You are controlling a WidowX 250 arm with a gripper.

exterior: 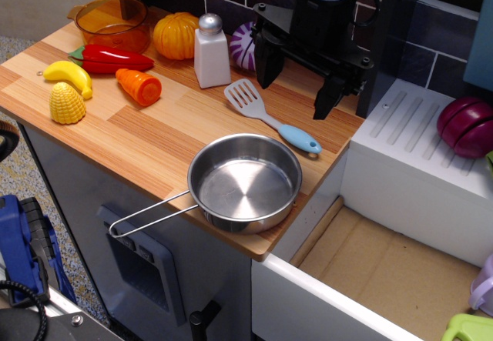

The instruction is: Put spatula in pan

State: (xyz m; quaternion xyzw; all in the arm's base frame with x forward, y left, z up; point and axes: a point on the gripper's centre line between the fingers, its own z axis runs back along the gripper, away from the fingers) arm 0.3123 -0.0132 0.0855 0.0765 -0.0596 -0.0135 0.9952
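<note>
No brand, label or writing can be read on anything here. One spatula (266,112) lies flat on the wooden tabletop (146,137), its grey slotted head toward the far left and its light blue handle pointing near right, close to the right edge. One steel pan (244,181) sits just near of it at the tabletop's near edge, empty, its wire handle reaching left past the edge; spatula and pan lie close but apart. The black end effector (296,87) hangs above the far right of the tabletop, over the spatula, its two fingers spread wide and holding nothing.

Further left stand one white salt shaker (210,52), one orange pumpkin (176,35), one purple onion (243,46), one orange transparent bowl (113,21), one red pepper (115,58), one carrot (140,87), one banana (69,75) and one piece of corn (67,103). One purple cabbage (467,126) rests on the white rack (408,152) at right.
</note>
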